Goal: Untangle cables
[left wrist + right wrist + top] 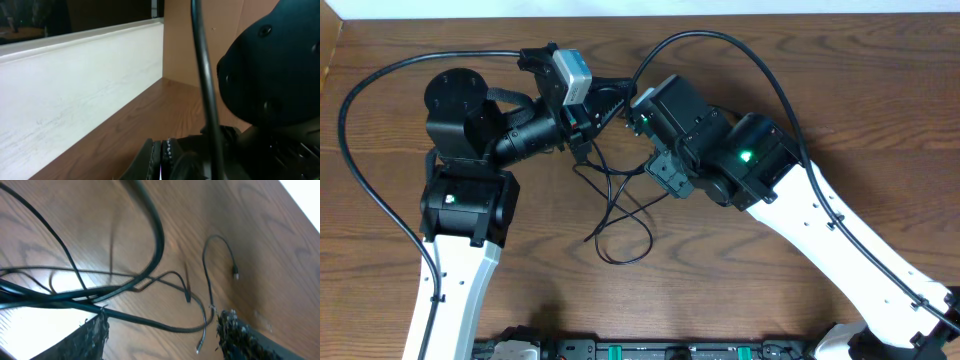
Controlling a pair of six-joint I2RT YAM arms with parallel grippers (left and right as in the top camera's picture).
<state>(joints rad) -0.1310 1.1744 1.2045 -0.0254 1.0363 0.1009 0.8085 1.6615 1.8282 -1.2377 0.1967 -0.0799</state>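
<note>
Thin black cables point(620, 215) lie in a tangled loop on the wooden table between the two arms. Their strands rise to my left gripper point(582, 145), which is shut, seemingly pinching a strand. In the left wrist view the jaws point(161, 156) are pressed together with only a thin pale sliver between them. My right gripper point(665, 178) hovers just right of the tangle, open. In the right wrist view its fingers point(162, 332) are spread wide over a cable point(165, 325), not touching it. Metal-tipped plug ends point(235, 272) lie loose on the wood.
Thick black arm leads arch over the table point(760, 70) and cross the right wrist view point(155, 235). A white wall panel point(75, 95) runs along the table's far edge. The left arm base point(460, 110) stands left of the tangle.
</note>
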